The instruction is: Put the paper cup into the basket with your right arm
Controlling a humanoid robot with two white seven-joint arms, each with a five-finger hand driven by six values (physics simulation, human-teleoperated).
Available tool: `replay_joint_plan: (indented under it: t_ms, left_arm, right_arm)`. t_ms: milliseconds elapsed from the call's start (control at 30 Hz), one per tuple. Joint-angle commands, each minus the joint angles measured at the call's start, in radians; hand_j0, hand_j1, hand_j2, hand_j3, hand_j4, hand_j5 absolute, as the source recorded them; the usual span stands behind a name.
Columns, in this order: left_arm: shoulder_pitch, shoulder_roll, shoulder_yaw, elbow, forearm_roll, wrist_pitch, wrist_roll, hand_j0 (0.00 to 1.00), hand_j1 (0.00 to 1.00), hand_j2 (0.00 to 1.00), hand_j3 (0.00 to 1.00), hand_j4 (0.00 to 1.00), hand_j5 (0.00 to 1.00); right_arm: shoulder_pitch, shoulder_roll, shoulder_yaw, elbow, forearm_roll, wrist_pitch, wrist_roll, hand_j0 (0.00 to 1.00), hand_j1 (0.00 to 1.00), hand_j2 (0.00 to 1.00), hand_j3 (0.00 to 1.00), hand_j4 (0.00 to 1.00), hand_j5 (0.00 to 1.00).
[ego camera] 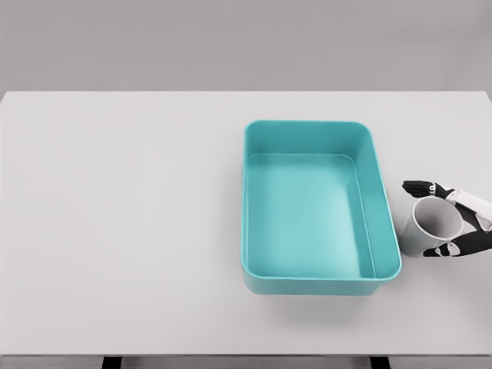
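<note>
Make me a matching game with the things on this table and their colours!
Things:
1. basket
2. paper cup
3. table
4. fingers of the right hand

Colours:
a. black
b. pale grey
c. teal
d. white

Pairs: 1-c, 2-d, 3-b, 4-a

Open white tabletop across left and centre frame, blocked right of centre by raised walls of rectangular teal plastic basket, white paper cup just beside.
</note>
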Motion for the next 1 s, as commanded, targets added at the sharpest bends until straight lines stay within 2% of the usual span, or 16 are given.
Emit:
replay_joint_plan:
  t_ms: [0,67,200,667,967]
  left_arm:
    - [0.000,0.000,0.000,0.000,0.000,0.000,0.000,1.00,1.00,1.00,1.00,1.00,1.00]
    - [0.000,0.000,0.000,0.000,0.000,0.000,0.000,1.00,1.00,1.00,1.00,1.00,1.00]
    - [0.000,0.000,0.000,0.000,0.000,0.000,0.000,1.00,1.00,1.00,1.00,1.00,1.00]
    - [0.000,0.000,0.000,0.000,0.000,0.000,0.000,1.00,1.00,1.00,1.00,1.00,1.00]
    - [0.000,0.000,0.000,0.000,0.000,0.000,0.000,1.00,1.00,1.00,1.00,1.00,1.00]
  right_arm:
    - [0.000,-0.001,0.003,0.000,0.011,-0.004,0.000,1.00,1.00,1.00,1.00,1.00,1.00]
    - [0.000,-0.001,0.005,0.001,0.011,-0.002,0.000,0.95,0.95,0.95,0.95,0.95,0.95]
    - [0.000,-0.001,0.003,0.000,0.012,-0.002,0.000,0.77,0.77,0.77,0.77,0.77,0.77]
    - [-0.002,-0.006,-0.032,-0.002,0.017,-0.019,0.000,0.75,0.75,0.75,0.75,0.75,0.75]
    - [-0.002,-0.006,-0.107,-0.051,0.012,-0.019,0.000,0.69,0.69,0.69,0.69,0.69,0.69]
